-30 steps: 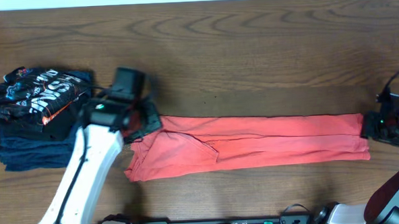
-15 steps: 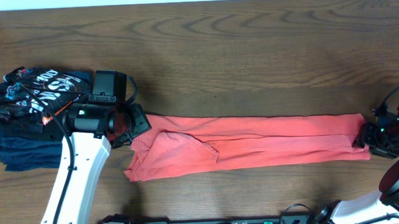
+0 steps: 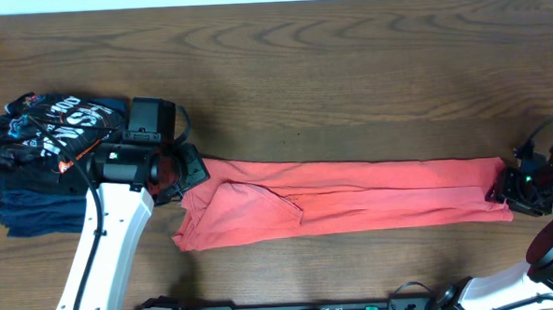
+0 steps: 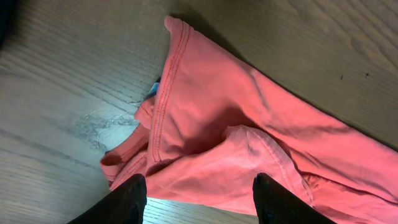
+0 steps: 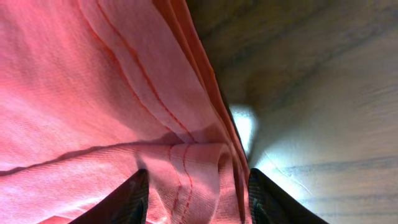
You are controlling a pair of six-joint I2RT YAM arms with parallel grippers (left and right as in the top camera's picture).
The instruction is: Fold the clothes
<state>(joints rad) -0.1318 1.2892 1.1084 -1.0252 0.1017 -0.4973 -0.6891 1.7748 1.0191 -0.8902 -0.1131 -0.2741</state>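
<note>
One orange-red cotton T-shirt point(image 3: 353, 196), laid out as a long narrow strip, runs left-to-right across the brown wooden table point(image 3: 347, 68) in the overhead view, with the left gripper point(image 3: 186, 173) at its left end and the right gripper point(image 3: 504, 190) at its right end. From the left wrist, my jaws stand spread over the stitched collar end point(image 4: 163, 93), pinching nothing. From the right wrist, the jaws are likewise spread, straddling the bunched hem point(image 5: 199, 162), so I judge each arm takes its own end.
</note>
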